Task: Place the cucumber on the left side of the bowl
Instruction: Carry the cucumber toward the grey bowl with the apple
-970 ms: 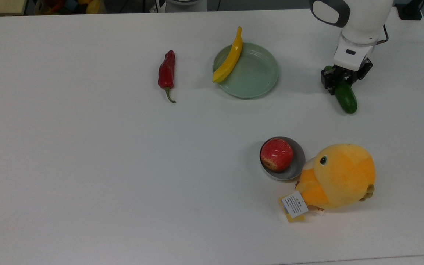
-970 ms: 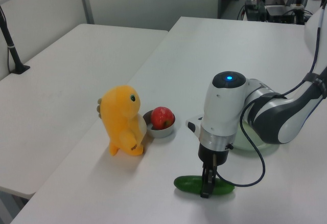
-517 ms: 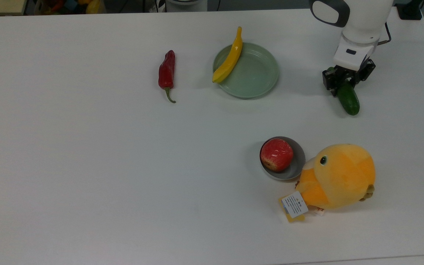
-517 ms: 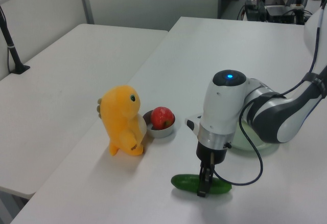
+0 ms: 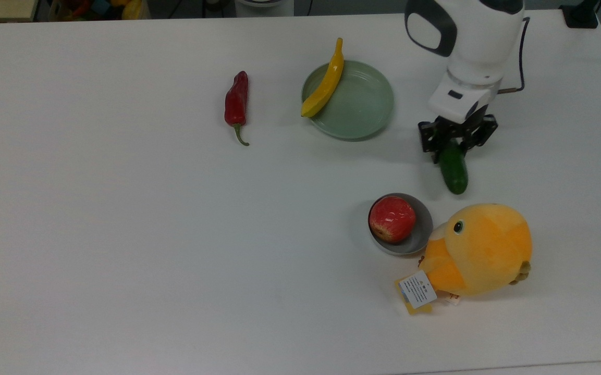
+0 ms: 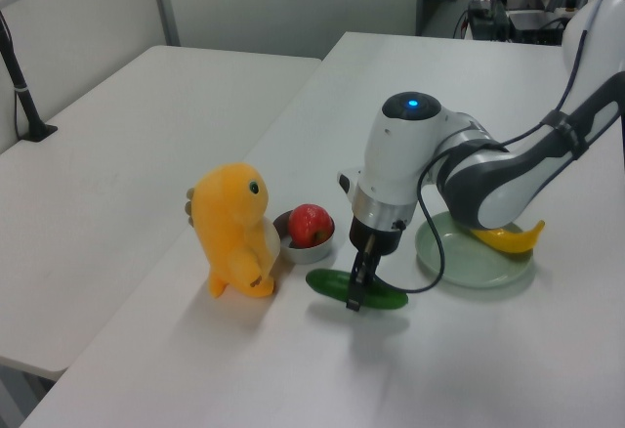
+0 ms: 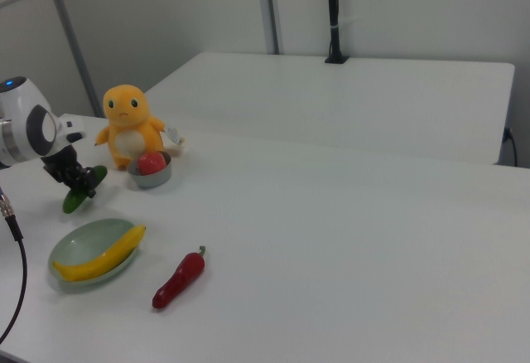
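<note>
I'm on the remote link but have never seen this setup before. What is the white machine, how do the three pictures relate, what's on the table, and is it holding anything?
The white machine is a single robot arm ending in a two-finger gripper. The three pictures show one moment: the top view looks straight down on the white table, and the left and right views look across it from opposite sides.

The gripper is shut on the dark green cucumber, carried lengthwise.

On the table are a small grey bowl with a red apple inside, and an orange plush toy right beside the bowl. Farther off are a pale green plate with a yellow banana lying across its rim, and a red chili.

In the top view, the cucumber is above the bowl, slightly toward the top view's right.
</note>
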You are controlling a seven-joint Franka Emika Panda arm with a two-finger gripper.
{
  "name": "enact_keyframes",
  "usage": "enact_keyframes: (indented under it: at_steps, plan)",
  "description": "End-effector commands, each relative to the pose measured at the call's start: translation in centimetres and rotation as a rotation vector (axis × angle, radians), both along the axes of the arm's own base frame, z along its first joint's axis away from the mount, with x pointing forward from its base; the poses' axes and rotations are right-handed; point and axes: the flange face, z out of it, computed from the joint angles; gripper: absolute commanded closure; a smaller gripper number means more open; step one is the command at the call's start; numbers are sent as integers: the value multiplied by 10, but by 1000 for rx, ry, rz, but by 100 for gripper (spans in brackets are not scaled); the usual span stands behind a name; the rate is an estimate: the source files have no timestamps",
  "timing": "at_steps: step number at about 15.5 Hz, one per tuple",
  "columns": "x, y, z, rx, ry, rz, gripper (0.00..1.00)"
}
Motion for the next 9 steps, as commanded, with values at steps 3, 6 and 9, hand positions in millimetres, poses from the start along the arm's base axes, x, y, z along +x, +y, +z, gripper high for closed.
enact_keyframes:
  at_steps: [3, 6, 9]
  plan:
    - [16, -26, 5, -26, -40, -12, 85]
    - [22, -34, 5, -32, -43, -1, 85]
    - [32, -37, 19, -18, -72, -5, 82]
